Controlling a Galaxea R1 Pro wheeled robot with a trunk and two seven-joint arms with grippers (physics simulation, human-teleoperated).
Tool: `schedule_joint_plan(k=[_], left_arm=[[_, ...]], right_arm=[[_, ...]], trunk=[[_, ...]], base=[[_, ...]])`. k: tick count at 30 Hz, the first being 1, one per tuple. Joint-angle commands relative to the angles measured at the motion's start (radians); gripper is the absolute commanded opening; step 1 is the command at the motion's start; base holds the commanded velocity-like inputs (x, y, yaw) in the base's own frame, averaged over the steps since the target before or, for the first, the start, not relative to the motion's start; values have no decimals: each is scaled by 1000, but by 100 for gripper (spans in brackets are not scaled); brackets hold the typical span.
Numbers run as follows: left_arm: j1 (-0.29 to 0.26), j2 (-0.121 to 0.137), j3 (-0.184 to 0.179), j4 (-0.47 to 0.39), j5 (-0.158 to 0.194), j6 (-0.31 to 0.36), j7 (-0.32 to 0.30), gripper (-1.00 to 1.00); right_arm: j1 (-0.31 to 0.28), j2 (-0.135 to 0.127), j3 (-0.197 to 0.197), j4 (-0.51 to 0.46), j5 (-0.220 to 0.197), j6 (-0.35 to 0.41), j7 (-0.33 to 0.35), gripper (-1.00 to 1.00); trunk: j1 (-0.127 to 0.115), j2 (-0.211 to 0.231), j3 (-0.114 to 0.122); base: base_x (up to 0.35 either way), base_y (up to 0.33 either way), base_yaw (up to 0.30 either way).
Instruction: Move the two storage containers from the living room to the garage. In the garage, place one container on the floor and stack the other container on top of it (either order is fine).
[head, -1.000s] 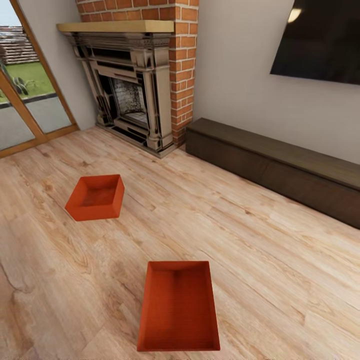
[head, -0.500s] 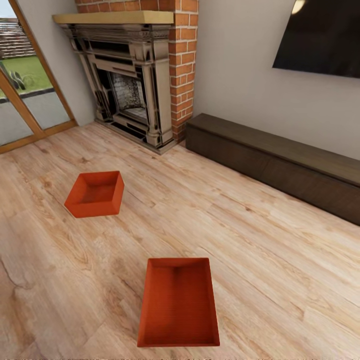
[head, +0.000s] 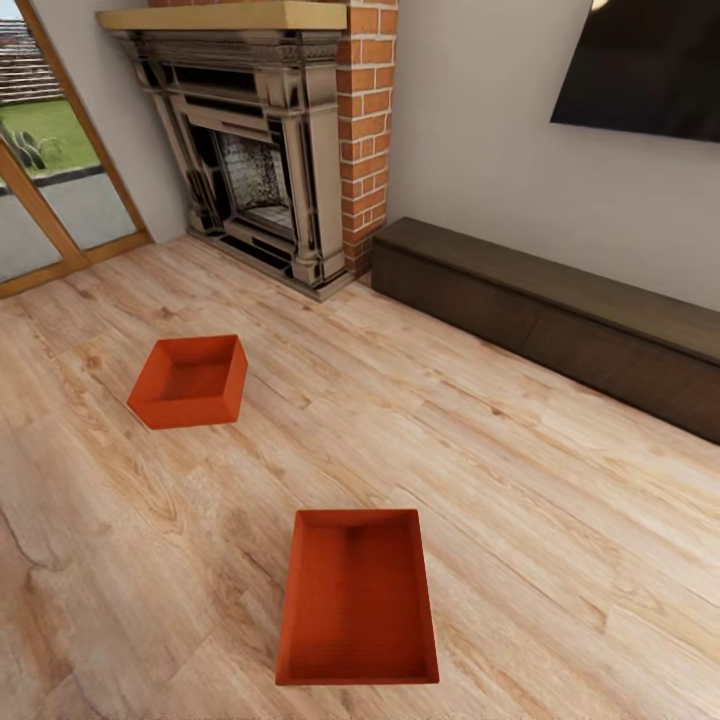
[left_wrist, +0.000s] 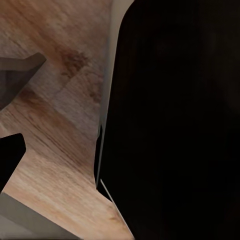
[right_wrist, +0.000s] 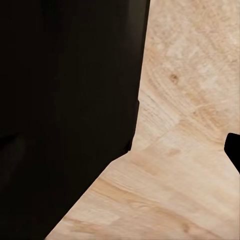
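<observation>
near container (head: 357, 597): orange-red open-top bin lying flat on the wood planks at about 6 o'clock in the head view, long side running away from the camera, nothing inside.
floor (head: 520, 520): light wood planks with strong grain and knots, running diagonally; it also shows in both wrist views beside large dark shapes.
far container (head: 190, 381): the second orange-red bin, at about 10 o'clock from the near one and well apart from it, turned slightly askew, also flat on the planks, with nothing in it.
low cabinet (head: 560, 320): long dark-brown unit against the white wall, from 1 to 3 o'clock.
fireplace (head: 262, 150): ornate metal surround with a pale wood mantel and a red brick column at its side, at 11 to 12 o'clock, set across the corner.
glass doors (head: 50, 190): wood-framed, at 10 o'clock, grass and paving outside.
screen (head: 650, 70): dark panel on the wall at 1 o'clock.
left claw: cannot tell whether open or closed.
right claw: cannot tell either.
</observation>
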Motion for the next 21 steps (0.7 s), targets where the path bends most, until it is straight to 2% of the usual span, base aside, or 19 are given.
schedule_joint_plan(k=[1,21], left_arm=[[0,0,-1,0,10,0,0,100],[0,-1,1,-2,10,0,0,100]], right_arm=[[-1,1,8,3,-8,-5,0,100],[-1,0,8,3,-8,-5,0,100]], trunk=[[0,0,-2],[0,0,-34]], base=[[0,0,0],[0,0,0]])
